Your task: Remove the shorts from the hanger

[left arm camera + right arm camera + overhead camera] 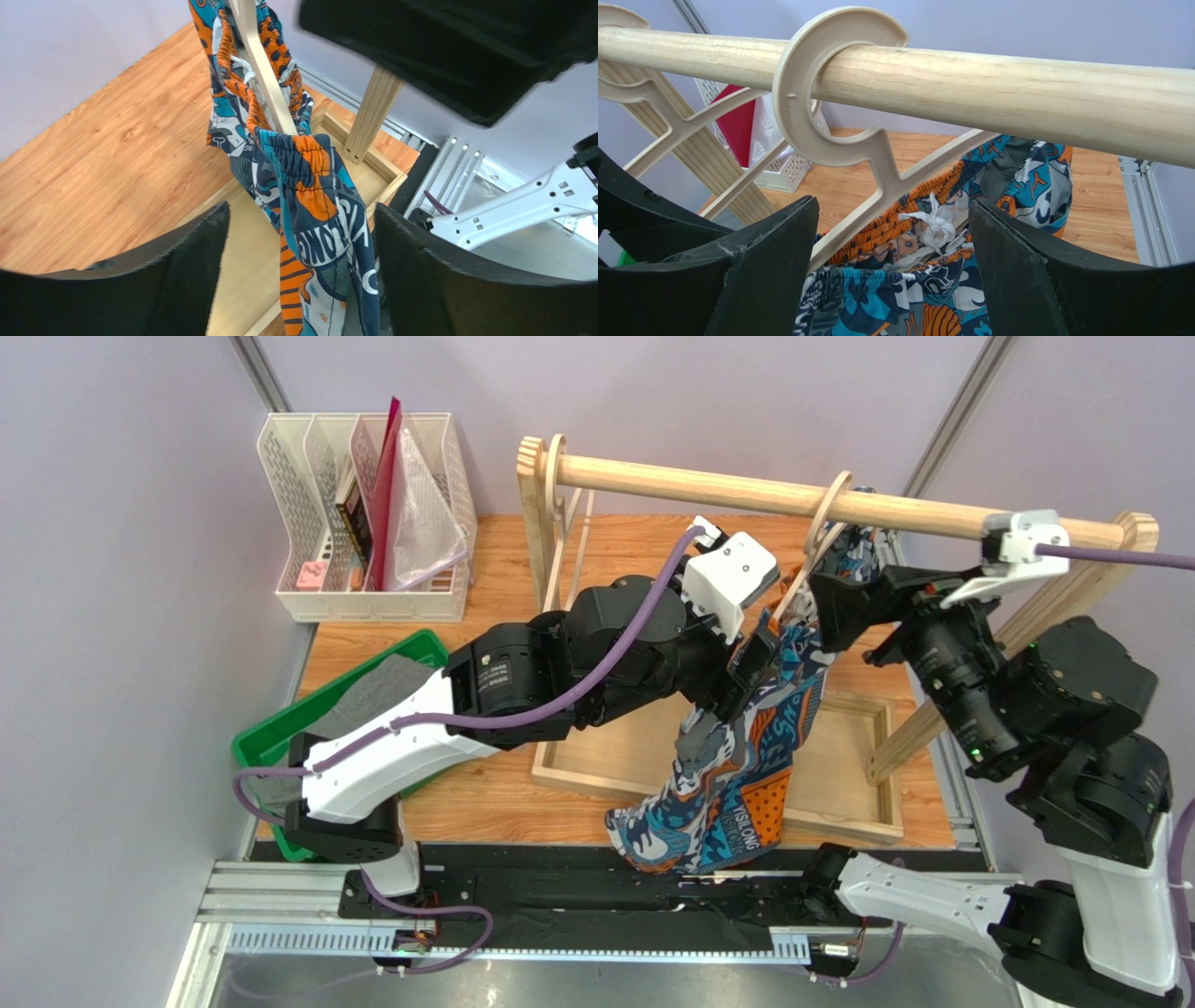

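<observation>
The patterned shorts [730, 756] hang by their waistband from a beige hanger [831, 511] hooked on the wooden rod [687, 482]. My left gripper [744, 669] is open, and the shorts' waistband [316, 203] hangs between its fingers without being pinched. The hanger arm [263, 77] runs up above it. My right gripper [846, 609] is open just below the rod. Its fingers straddle the hanger neck [878, 168] and the bunched waistband with its white drawstring [934, 224]. The grey shorts [372, 693] lie in the green bin [267, 745].
The rack's wooden posts [540, 518] stand on a shallow wooden tray frame [842, 819]. A white file organiser [302, 476] with books stands at the back left. A second beige hanger [675, 126] hangs further along the rod. Metal rails run along the near table edge.
</observation>
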Tool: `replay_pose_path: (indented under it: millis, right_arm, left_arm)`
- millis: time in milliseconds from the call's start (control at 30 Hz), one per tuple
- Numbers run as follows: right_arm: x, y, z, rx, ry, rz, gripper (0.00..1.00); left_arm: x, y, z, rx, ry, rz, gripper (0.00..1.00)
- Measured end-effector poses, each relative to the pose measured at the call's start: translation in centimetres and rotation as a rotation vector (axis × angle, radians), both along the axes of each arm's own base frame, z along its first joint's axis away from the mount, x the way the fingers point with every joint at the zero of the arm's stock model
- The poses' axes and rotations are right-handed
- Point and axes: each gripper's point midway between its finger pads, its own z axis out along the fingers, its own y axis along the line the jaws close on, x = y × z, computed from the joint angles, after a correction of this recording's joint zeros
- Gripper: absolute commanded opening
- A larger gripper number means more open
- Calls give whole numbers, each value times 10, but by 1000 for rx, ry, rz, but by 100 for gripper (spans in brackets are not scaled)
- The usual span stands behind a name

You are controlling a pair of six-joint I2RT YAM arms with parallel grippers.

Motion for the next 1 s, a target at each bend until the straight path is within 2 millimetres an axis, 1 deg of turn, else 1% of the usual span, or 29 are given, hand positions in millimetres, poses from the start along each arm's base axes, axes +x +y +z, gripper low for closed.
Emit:
replay_pose_path:
  millis: [67, 133, 233, 400, 467, 533, 567, 633, 667, 733, 767, 833, 867, 933, 1000]
  right_arm:
    - [-5, -7, 3, 18, -9, -2, 83]
    - [-10, -13, 6, 39, -19, -3, 83]
    - [-14, -17, 8, 58, -25, -2, 85]
    - [-11, -8, -2, 51, 1, 13, 86]
    - [-10, -4, -4, 49, 10, 26, 86]
    - [-10, -1, -5, 54, 14, 38, 86]
    - [-10, 0, -6, 57, 16, 41, 86]
    - [-12, 1, -6, 67, 16, 52, 86]
    - [-13, 1, -6, 70, 17, 57, 86]
    - [-15, 1, -7, 78, 17, 67, 86]
    - [-15, 1, -6, 81, 17, 71, 86]
    - [-17, 2, -6, 90, 16, 79, 86]
    - [-17, 3, -7, 91, 16, 83, 86]
    - [-17, 4, -7, 92, 17, 90, 86]
    - [-18, 6, -7, 92, 18, 101, 86]
  left_arm:
    - [2, 1, 0, 0, -2, 16, 71]
    - [5, 3, 0, 0, -5, 35, 70]
    - [7, 4, 0, -2, -3, 53, 65]
    - [10, 2, -2, 0, 3, 72, 59]
    - [12, 0, -5, 8, 13, 76, 54]
    - [14, -1, -9, 13, 36, 74, 52]
    - [14, -1, -12, 16, 48, 72, 44]
    - [15, -1, -15, 19, 66, 70, 34]
    - [16, -1, -15, 16, 74, 70, 31]
    - [16, -2, -16, 12, 84, 65, 29]
    - [16, -2, -16, 11, 88, 62, 22]
    - [16, -2, -16, 8, 97, 56, 17]
    - [17, -2, -16, 8, 99, 54, 8]
    - [18, -2, -16, 8, 100, 54, 0]
    - [18, -1, -16, 10, 97, 43, 0]
